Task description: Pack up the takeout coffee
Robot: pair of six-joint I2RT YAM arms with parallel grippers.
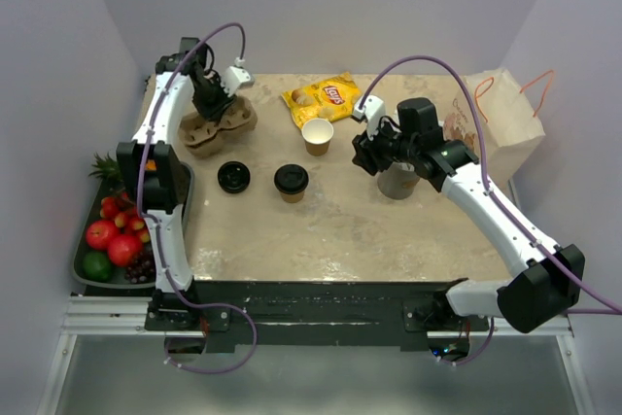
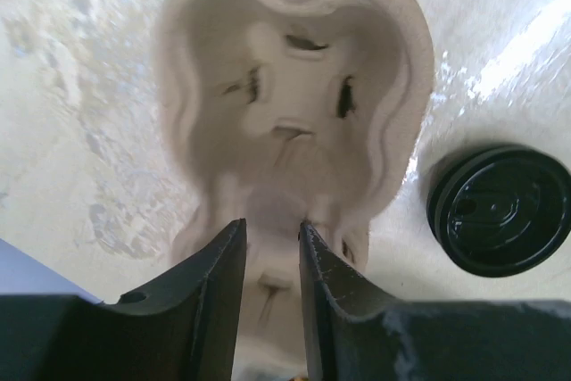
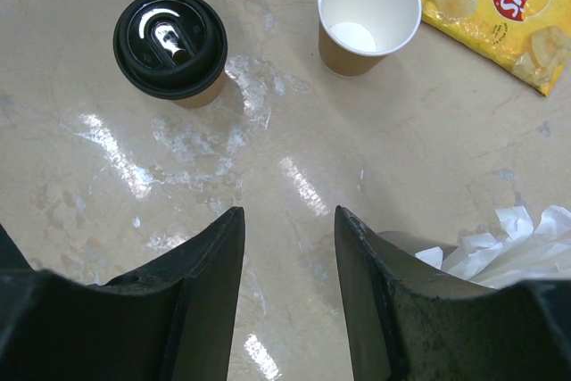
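- From the overhead view: the left pincer (image 1: 216, 114) is down on the pulp cup carrier (image 1: 222, 128) at the table's (image 1: 389, 230) far-left corner.
- The lidded coffee cup (image 1: 291, 182) stands upright around the middle of the table, a bit left of centre. A loose black lid (image 1: 233, 177) lies flat just to its left, not touching it.
- An open paper cup (image 1: 318, 135) stands upright further back, right beside a yellow chip bag (image 1: 321, 97) that lies near the far edge.
- The right pincer (image 1: 367, 153) hangs over the right half of the table, just above a grey cup of wrapped straws (image 1: 398, 180). A brown paper bag (image 1: 501, 123) sits at the far-right corner, and a tray of fruit (image 1: 117, 230) sits off the left edge.
- Left wrist cam: the two fingers (image 2: 227, 283) are pinching the carrier's narrow middle ridge, with one of its cup wells open just beyond them. The loose lid is off to the right on the table.
- Right wrist cam: the fingers (image 3: 201, 283) are spread apart with only bare tabletop between them, so nothing is held. The lidded cup is ahead to the left and the open cup, white inside, is ahead to the right with the chip bag behind it. The white straws poke in beside the right finger.
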